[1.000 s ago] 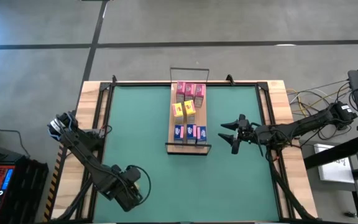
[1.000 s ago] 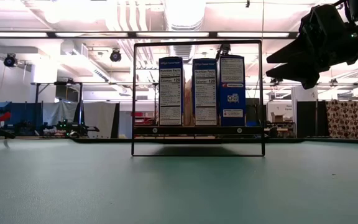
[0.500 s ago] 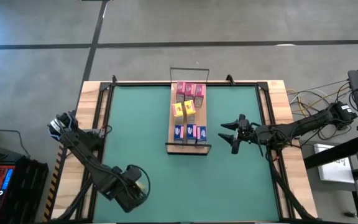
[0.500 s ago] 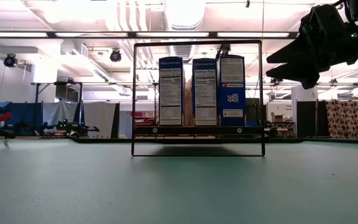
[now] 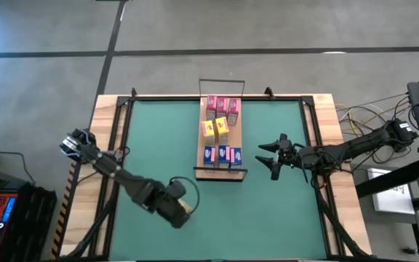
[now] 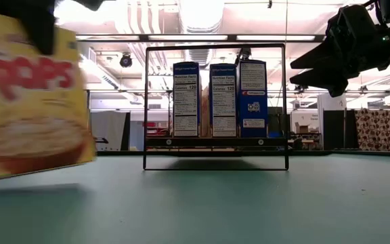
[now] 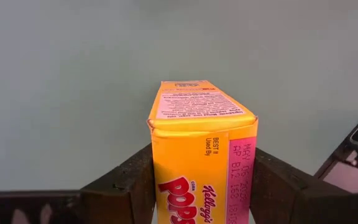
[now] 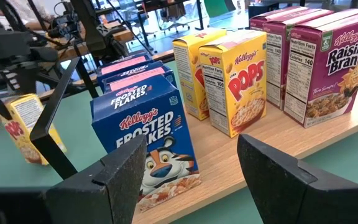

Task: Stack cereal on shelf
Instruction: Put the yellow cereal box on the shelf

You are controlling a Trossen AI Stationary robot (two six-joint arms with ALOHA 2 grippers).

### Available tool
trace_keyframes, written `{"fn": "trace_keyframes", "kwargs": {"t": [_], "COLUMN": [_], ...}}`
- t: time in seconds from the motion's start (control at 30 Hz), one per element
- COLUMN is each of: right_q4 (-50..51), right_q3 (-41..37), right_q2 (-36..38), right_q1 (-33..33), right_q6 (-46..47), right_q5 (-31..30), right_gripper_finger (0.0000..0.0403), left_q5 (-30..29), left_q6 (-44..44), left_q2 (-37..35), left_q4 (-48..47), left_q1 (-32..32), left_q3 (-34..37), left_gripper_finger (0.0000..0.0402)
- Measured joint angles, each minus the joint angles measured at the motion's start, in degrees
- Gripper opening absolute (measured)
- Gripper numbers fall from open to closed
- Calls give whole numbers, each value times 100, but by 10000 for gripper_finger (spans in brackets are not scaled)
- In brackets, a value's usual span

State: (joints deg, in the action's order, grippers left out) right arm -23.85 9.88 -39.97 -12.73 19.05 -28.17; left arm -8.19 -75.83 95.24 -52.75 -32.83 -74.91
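The shelf (image 5: 220,170) is a long light-wood board with black wire rails at its short ends. On it stand pink boxes (image 5: 222,107) at the far end, yellow boxes (image 5: 216,127) in the middle and blue boxes (image 5: 222,154) at the near end. My left gripper (image 5: 179,208) is over the near-left part of the table, shut on one more yellow cereal box (image 6: 32,95). My right gripper (image 5: 268,158) hovers open just right of the shelf's near end, and the blue boxes (image 8: 145,134) stand in front of it. My left gripper pinches the yellow cereal box between its two fingers (image 7: 123,186), on the box's upper end (image 7: 166,180). It comes from above, pointing down. The box hangs below the fingers, slightly tilted, and seems to sit just clear of the table in the low view.
Green table top (image 5: 158,145) lies between the held box and the shelf. Black rails run along the table's left and right sides (image 5: 118,131). The shelf's near wire rail (image 6: 215,107) stands upright in front of the blue boxes.
My left gripper has swung from the near-left corner toward the table's right and a little toward the shelf. With it the yellow box has come into the low view, hanging at its left side. The right arm has kept still.
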Motion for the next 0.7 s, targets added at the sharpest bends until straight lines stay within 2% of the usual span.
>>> {"fn": "trace_keyframes", "kwargs": {"t": [0.27,0.7], "right_q4": [-1,0], "right_q3": [-2,1], "right_q2": [0,0], "right_q1": [-2,0], "right_q6": [0,0], "right_q5": [-1,1], "right_gripper_finger": [240,240], "left_q5": [-11,-35], "left_q6": [1044,2094], "left_q2": [86,284], "left_q4": [521,1221], "left_q1": [452,869], "left_q3": [0,4], "left_gripper_finger": [182,182]}}
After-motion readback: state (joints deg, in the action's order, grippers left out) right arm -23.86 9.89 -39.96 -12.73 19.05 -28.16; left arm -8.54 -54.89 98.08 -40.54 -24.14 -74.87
